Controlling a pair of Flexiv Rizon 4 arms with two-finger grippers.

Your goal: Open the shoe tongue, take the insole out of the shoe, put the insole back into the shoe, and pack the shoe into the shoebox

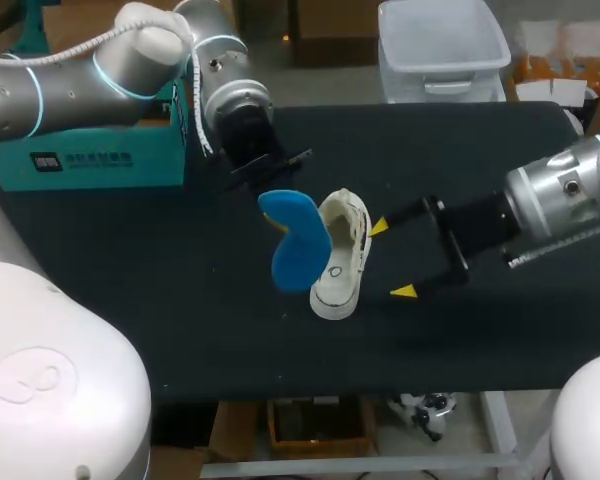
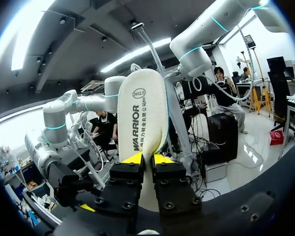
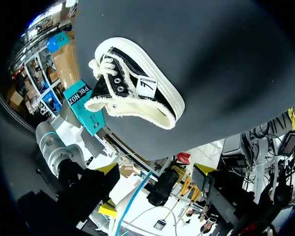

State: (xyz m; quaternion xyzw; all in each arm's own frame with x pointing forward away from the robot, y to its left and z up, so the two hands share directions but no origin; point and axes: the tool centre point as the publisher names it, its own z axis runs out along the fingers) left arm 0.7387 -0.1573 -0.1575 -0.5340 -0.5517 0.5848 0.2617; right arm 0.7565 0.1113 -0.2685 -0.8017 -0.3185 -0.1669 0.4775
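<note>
Left gripper: clamped on the insole, one yellow tip pressed to each face, near the middle of its length.
Insole: off the table, sticking out past the fingers; pale printed face toward the wrist camera, blue face up in the head view.
Insole vs shoe: held well above the shoe, on the left arm's side; the two do not touch.
Shoe: lying on the table near its middle, black canvas, white sole, cream lining showing at the opening.
Right gripper: fingers spread wide, nothing between them; tips just beside the shoe on the right arm's side, no contact seen.
Shoebox: teal, at the far left of the table, well apart from the shoe, partly behind the left arm.
Table: dark cloth top.
</note>
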